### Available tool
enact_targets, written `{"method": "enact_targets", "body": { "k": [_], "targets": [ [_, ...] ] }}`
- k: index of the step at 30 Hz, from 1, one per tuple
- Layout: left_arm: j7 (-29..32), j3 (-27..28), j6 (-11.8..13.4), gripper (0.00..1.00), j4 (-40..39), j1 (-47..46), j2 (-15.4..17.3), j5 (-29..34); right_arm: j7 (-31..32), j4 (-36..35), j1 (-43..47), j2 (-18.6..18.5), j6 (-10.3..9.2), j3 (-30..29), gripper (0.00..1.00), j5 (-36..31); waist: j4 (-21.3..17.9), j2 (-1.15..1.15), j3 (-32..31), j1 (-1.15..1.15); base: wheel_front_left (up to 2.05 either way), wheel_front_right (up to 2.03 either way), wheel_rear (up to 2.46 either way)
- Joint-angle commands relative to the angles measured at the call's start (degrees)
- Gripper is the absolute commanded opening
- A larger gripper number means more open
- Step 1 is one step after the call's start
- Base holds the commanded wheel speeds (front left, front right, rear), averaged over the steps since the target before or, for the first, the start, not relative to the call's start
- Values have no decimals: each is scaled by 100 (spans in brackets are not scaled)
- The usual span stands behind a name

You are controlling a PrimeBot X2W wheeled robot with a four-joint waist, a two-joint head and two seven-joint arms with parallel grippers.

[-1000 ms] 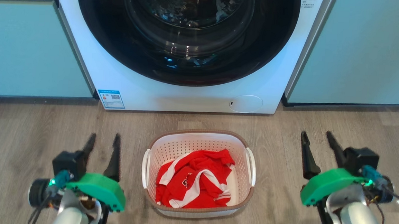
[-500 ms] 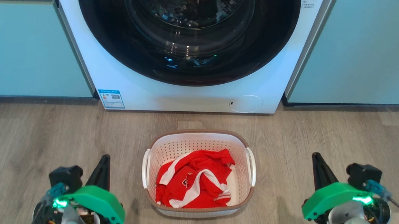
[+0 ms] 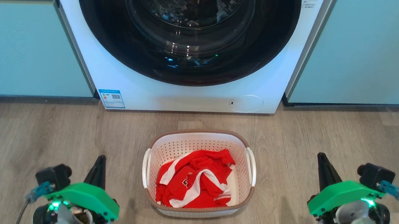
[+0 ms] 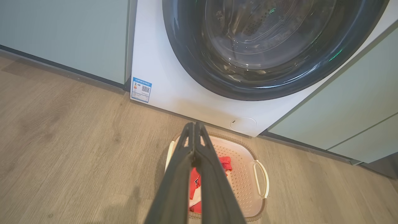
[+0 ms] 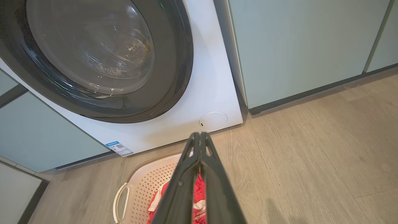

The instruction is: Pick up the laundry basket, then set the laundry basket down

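The laundry basket (image 3: 198, 131), white and perforated with a brown rim band and white loop handles, stands on the wood floor in front of the washing machine. A red and white garment (image 3: 195, 182) lies inside it. My left gripper (image 3: 100, 159) is shut and empty, left of the basket and apart from it. My right gripper (image 3: 321, 157) is also shut and empty, well to the basket's right. In the left wrist view the shut left gripper (image 4: 194, 124) points over the basket (image 4: 241, 186). In the right wrist view the shut right gripper (image 5: 199, 134) points above the basket (image 5: 146, 183).
A white washing machine (image 3: 125, 86) with a dark round door (image 3: 187, 31) stands just behind the basket. Pale green cabinets (image 3: 27, 46) flank it on both sides. Wood floor (image 3: 39, 130) spreads left and right of the basket.
Both grippers went from open to shut and drew back toward the bottom of the head view. The basket stays where it was.
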Motion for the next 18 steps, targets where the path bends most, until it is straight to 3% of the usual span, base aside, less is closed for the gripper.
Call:
{"method": "enact_targets", "body": {
  "k": [1,18],
  "targets": [
    [9,168,-45,0,-161,-347,17,-119,34,-219,-255,5,-6,-33,0,137,1,0,0,0,0,0,0],
    [218,456,-228,0,-126,-409,-55,-1121,239,-271,-241,9,-9,-173,0,1224,11,0,3,0,0,0,0]
  ]
}}
